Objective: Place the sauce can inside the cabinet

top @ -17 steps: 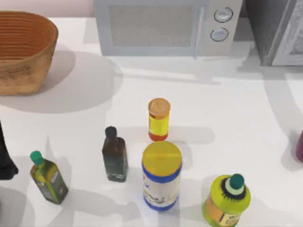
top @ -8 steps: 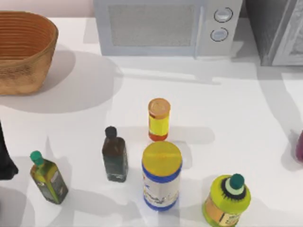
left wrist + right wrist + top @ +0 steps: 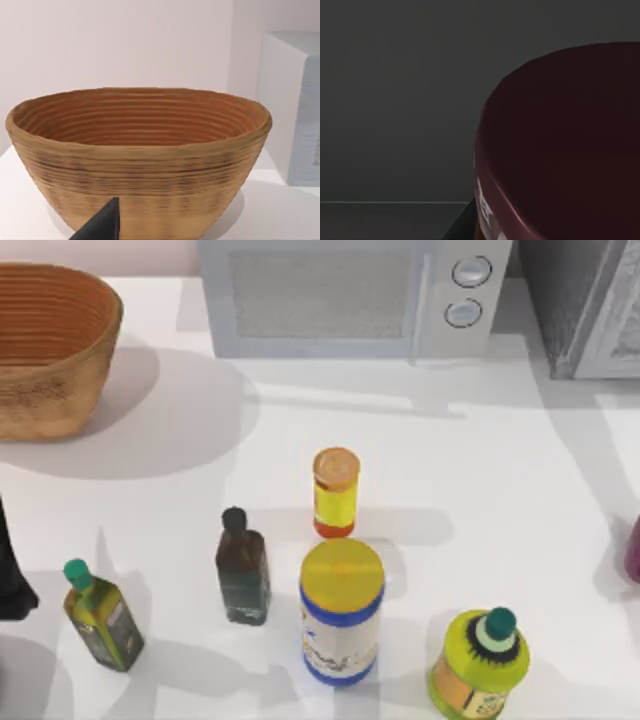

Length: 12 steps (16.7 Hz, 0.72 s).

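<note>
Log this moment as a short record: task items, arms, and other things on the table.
sauce can: dark maroon lid close before the right wrist camera, dark grey behind it
cabinet: grey unit at the table's far right corner
left arm: dark part at the table's left edge, wrist facing the basket
table items: microwave, yellow-lidded can, orange-capped bottle, dark bottle

overhead table (image 3: 520,490) view, wrist views close, level
</note>
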Each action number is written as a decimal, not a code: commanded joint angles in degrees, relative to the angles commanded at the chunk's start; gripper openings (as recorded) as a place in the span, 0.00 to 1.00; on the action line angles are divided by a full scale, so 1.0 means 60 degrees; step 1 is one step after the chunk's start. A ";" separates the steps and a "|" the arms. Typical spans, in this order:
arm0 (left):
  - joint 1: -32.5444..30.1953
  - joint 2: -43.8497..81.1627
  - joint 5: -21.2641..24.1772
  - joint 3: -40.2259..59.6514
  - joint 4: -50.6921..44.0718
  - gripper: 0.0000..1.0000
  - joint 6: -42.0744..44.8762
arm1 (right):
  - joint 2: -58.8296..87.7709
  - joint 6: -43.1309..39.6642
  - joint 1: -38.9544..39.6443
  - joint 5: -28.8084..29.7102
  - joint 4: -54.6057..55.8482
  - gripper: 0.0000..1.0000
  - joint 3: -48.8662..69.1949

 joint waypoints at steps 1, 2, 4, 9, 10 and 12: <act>0.0000 0.0000 0.0000 0.0000 0.0000 1.00 0.0000 | 0.0640 -0.0001 -0.0088 -0.0080 0.0082 0.00 0.0464; 0.0000 0.0000 0.0000 0.0000 0.0000 1.00 0.0000 | 0.1224 -0.0002 -0.0176 -0.0159 0.0167 0.00 0.0903; 0.0000 0.0000 0.0000 0.0000 0.0000 1.00 0.0000 | 0.2098 -0.0004 -0.0334 -0.0303 0.0324 0.00 0.1646; 0.0000 0.0000 0.0000 0.0000 0.0000 1.00 0.0000 | 0.2654 -0.0006 -0.0459 -0.0417 0.0451 0.00 0.2181; 0.0000 0.0000 0.0000 0.0000 0.0000 1.00 0.0000 | 0.2654 -0.0006 -0.0459 -0.0417 0.0451 0.00 0.2181; 0.0000 0.0000 0.0000 0.0000 0.0000 1.00 0.0000 | 0.2654 -0.0006 -0.0459 -0.0417 0.0451 0.08 0.2181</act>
